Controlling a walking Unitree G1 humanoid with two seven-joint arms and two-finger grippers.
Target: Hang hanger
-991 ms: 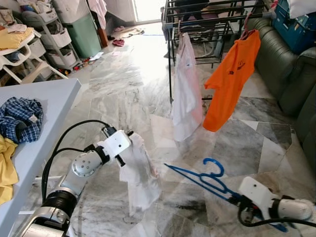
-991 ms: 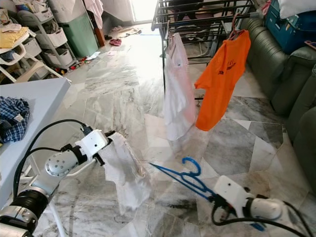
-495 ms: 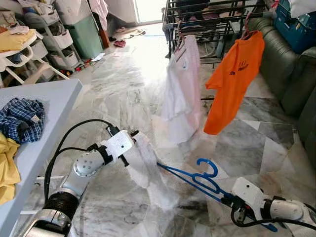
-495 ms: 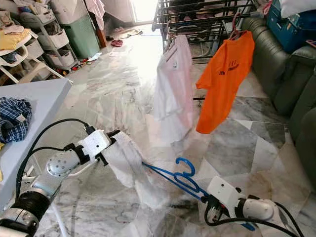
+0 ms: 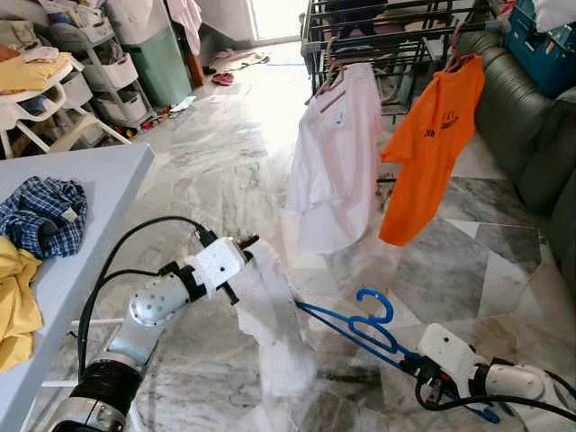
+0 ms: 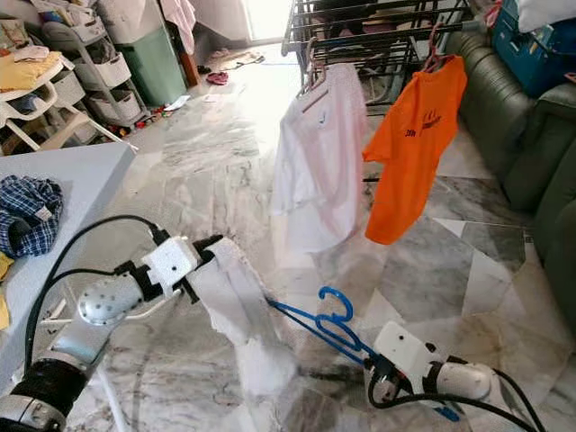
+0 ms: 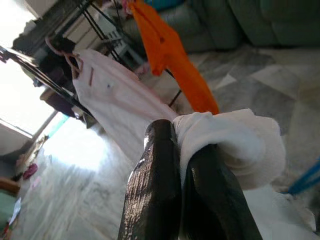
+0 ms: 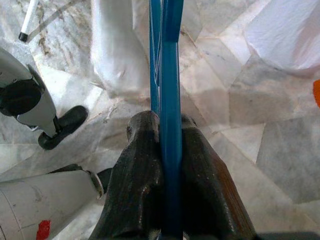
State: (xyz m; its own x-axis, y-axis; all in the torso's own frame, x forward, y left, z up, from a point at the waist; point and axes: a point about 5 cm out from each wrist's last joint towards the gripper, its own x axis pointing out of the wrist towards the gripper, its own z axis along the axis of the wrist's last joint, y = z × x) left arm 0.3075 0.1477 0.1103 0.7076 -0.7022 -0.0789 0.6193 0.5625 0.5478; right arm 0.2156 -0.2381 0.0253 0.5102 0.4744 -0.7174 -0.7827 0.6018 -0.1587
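Left gripper (image 7: 172,165) is clamped on a bunched white garment (image 5: 270,315) that hangs over the marble floor (image 5: 225,171). Right gripper (image 8: 167,150) is pinched tight on the blue hanger (image 5: 360,326), whose far end reaches the garment. Behind them the drying rack (image 5: 378,36) holds a white shirt (image 5: 337,171) and an orange T-shirt (image 5: 432,148).

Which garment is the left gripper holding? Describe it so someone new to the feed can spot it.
Start at the drying rack where a white shirt and an orange shirt hang on hangers. Nearer the robot, the left gripper pinches a white garment that droops toward the marble floor. Unlike the hung shirts, it has no hanger inside; the blue hanger is held in the right gripper.
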